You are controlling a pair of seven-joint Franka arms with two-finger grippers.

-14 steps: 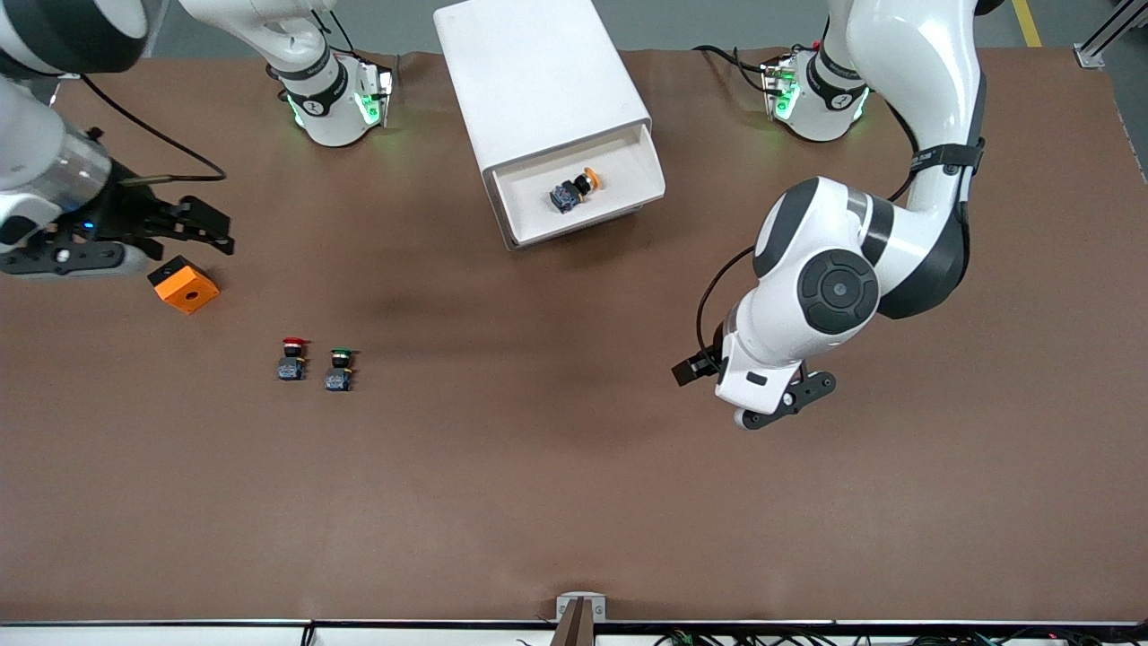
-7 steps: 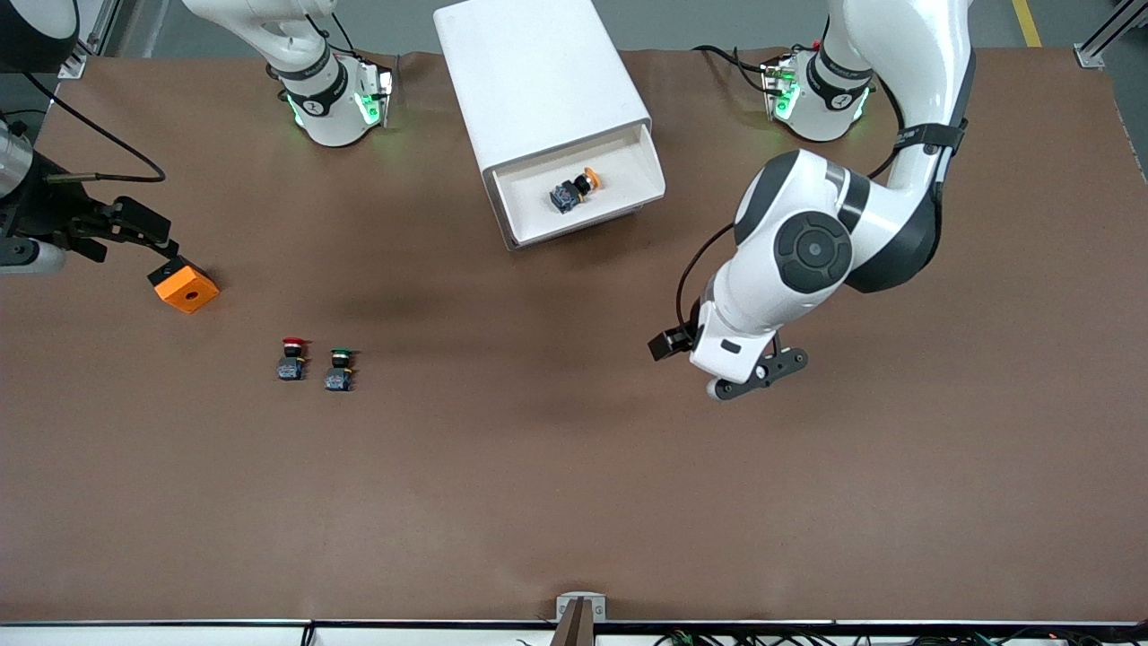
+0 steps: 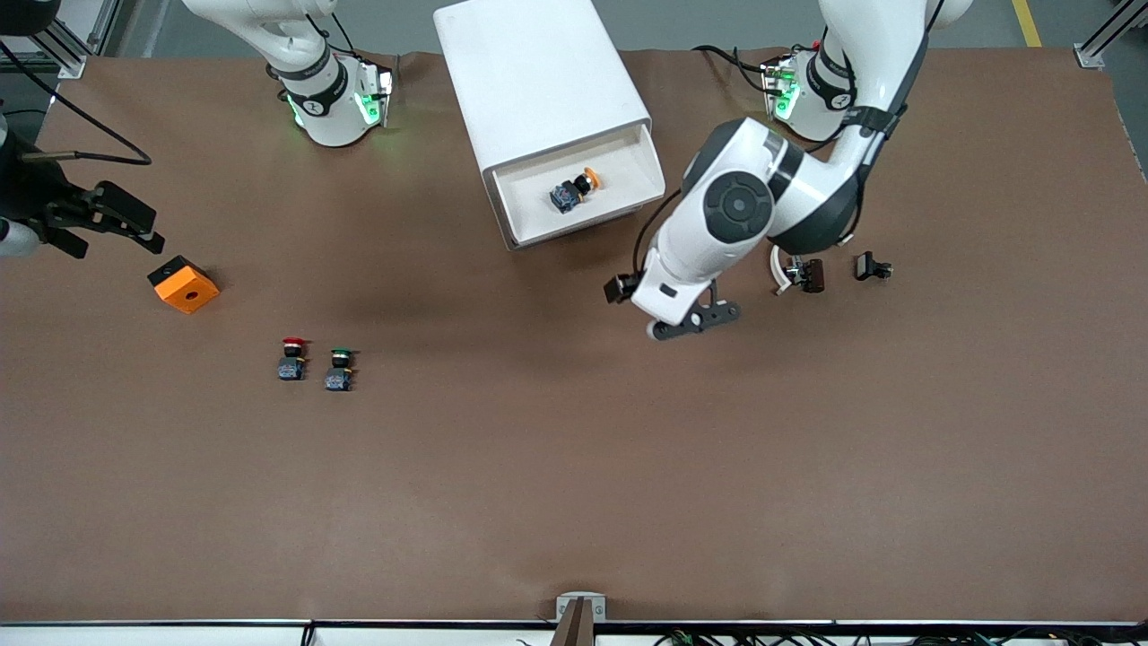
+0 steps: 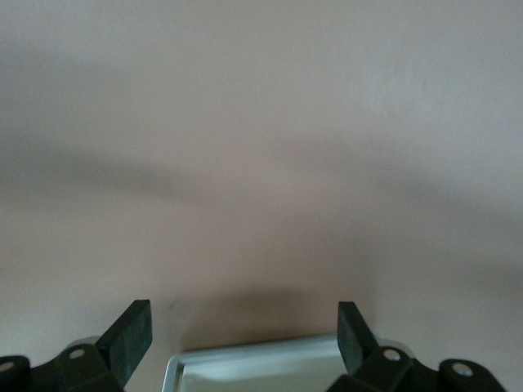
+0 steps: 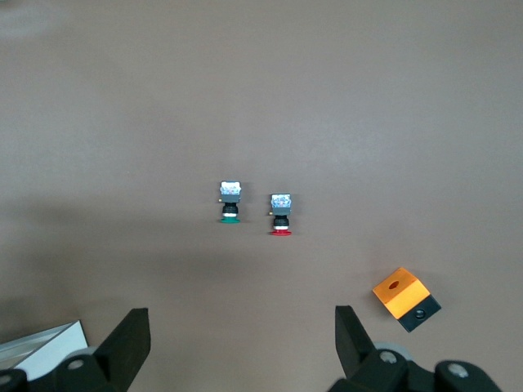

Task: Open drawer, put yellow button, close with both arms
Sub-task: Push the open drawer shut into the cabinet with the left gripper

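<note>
Right claw point(image 3: 115, 235) has backed off a little, still well over the bench point(image 3: 574, 493), at the right arm's end. It now hangs over bare surface next to the orange block point(image 3: 183, 284), with its fingers spread wide and nothing in them. A second ago it was right over that block. The red button point(image 3: 292, 358) and green button point(image 3: 339, 369) sit side by side, nearer the camera than the block, and haven't been touched.

The drawer point(image 3: 619, 170) is pulled out of the white cabinet point(image 3: 538, 81), and the yellow button point(image 3: 574, 190) is already lying on its side in the tray. So the "put" part looks done.

The big change is the left arm. It has swung in from the open bench and its left claw point(image 4: 243, 331) is now over bare bench close to the drawer's corner, at the left arm's end. Its fingers are wide apart and it's holding nothing. That move also uncovered two small dark parts point(image 3: 803, 274) it had been hiding.

Looks like it's lining up for the close. The right arm is parked well away, though, so a two-arm push isn't set up yet.
</note>
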